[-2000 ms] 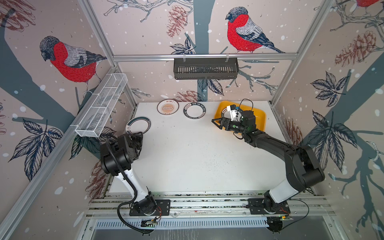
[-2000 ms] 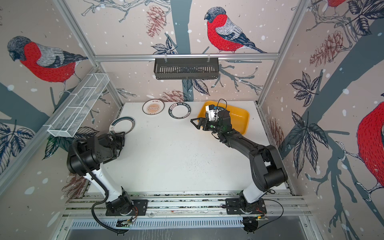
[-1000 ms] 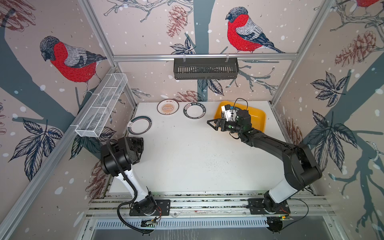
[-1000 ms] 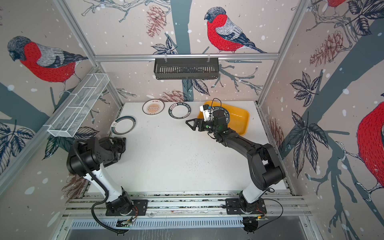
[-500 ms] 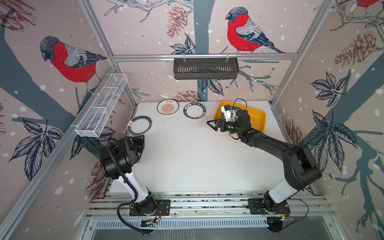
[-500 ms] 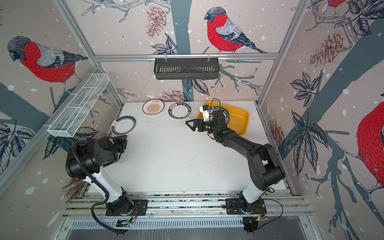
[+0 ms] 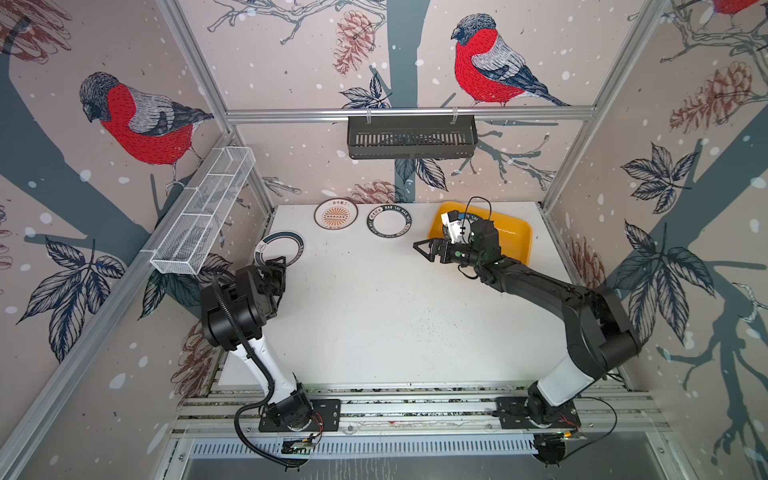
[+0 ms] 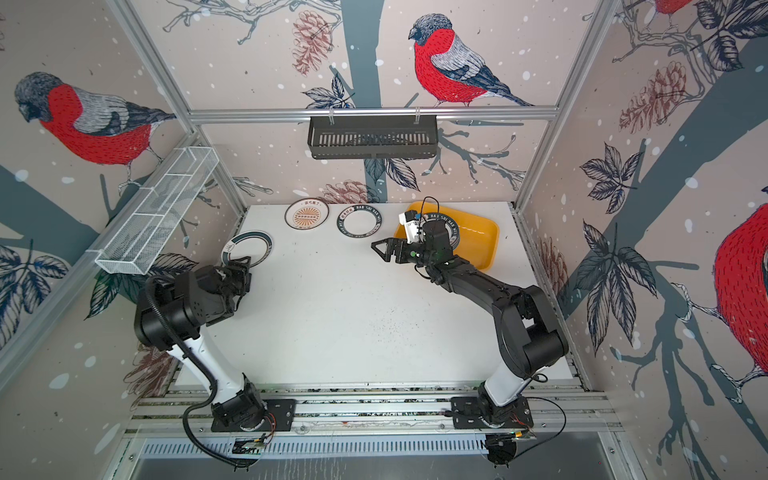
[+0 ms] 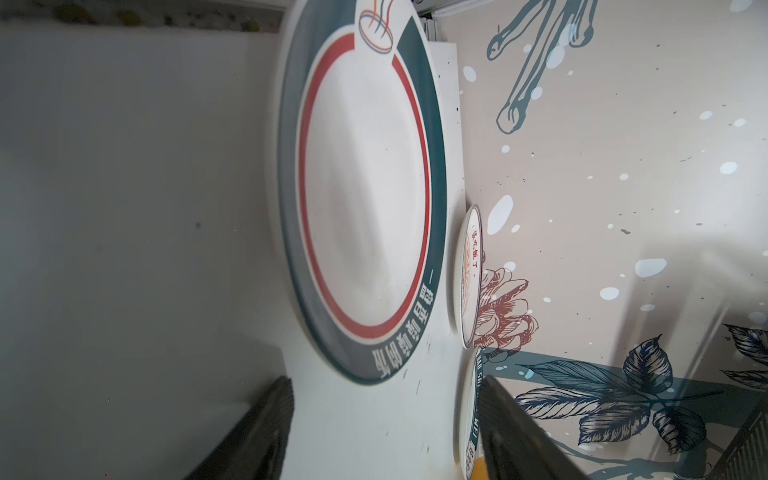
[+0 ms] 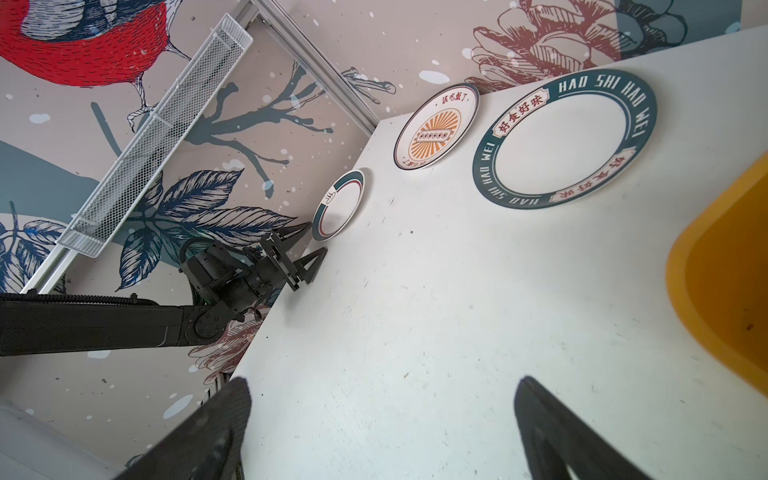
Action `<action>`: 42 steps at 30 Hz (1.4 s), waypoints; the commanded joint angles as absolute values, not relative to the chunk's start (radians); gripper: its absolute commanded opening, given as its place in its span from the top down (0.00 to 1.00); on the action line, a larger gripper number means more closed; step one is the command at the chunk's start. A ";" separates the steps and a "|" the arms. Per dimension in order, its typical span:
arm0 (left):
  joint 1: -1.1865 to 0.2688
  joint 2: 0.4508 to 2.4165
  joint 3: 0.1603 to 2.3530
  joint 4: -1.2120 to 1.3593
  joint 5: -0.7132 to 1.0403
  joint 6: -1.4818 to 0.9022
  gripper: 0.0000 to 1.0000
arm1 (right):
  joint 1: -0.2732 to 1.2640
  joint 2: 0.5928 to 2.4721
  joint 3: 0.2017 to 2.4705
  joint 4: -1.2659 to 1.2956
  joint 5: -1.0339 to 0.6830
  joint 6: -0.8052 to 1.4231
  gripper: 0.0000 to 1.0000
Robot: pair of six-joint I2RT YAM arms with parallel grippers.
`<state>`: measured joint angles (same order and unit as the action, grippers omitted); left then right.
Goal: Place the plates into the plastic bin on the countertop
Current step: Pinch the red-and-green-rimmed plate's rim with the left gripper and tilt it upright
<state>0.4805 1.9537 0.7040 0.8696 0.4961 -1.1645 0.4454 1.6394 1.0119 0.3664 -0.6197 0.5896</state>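
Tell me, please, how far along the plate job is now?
Done: one lettered plate lies in the yellow bin. In hand: nothing; left gripper and right gripper are open and empty. Left: teal-rimmed plate, sunburst plate and HAO SHI plate sit on the countertop.

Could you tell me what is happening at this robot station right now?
Two arms are moving plates into the yellow plastic bin. One lettered plate lies in it; three more sit on the countertop. The open, empty right hand hovers beside the bin, and the open left hand faces the teal-rimmed plate.
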 commanded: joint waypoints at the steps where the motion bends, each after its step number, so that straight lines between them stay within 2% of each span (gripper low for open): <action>1: 0.482 1.989 0.715 0.726 0.450 -1.192 0.28 | 0.444 1.643 1.020 0.369 -0.604 0.567 0.00; 5: 0.482 2.011 0.738 0.687 0.426 -1.197 0.29 | 0.440 1.648 1.026 0.364 -0.602 0.566 0.00; 10: 0.484 2.039 0.750 0.677 0.412 -1.219 0.39 | 0.437 1.650 1.031 0.357 -0.600 0.567 0.00; 13: 0.483 2.063 0.755 0.689 0.418 -1.238 0.47 | 0.433 1.656 1.035 0.357 -0.598 0.569 0.00; 18: 0.483 2.083 0.742 0.730 0.418 -1.268 0.69 | 0.431 1.663 1.042 0.354 -0.600 0.573 0.00; 29: 0.486 2.071 0.723 0.762 0.416 -1.273 0.99 | 0.425 1.664 1.043 0.346 -0.600 0.571 0.00; 42: 0.484 2.000 0.682 0.829 0.459 -1.265 1.00 | 0.425 1.649 1.026 0.357 -0.597 0.578 0.00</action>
